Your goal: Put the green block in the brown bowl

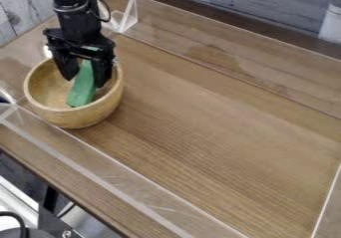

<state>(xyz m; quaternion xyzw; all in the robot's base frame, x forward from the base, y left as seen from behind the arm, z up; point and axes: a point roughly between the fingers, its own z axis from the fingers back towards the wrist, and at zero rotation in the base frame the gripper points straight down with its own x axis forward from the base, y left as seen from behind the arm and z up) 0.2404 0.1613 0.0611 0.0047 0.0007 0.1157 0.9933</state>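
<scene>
The brown bowl sits at the left of the wooden table. The green block stands tilted inside it, its lower end resting on the bowl's floor. My gripper points straight down over the bowl. It is open, with one black finger on each side of the block's upper part and a small gap showing at both sides. The block's top end is partly hidden by the gripper body.
Clear acrylic walls fence the wooden tabletop at front, left and back. A small clear plastic piece stands at the back wall behind the arm. A dark stand shows below the front left edge.
</scene>
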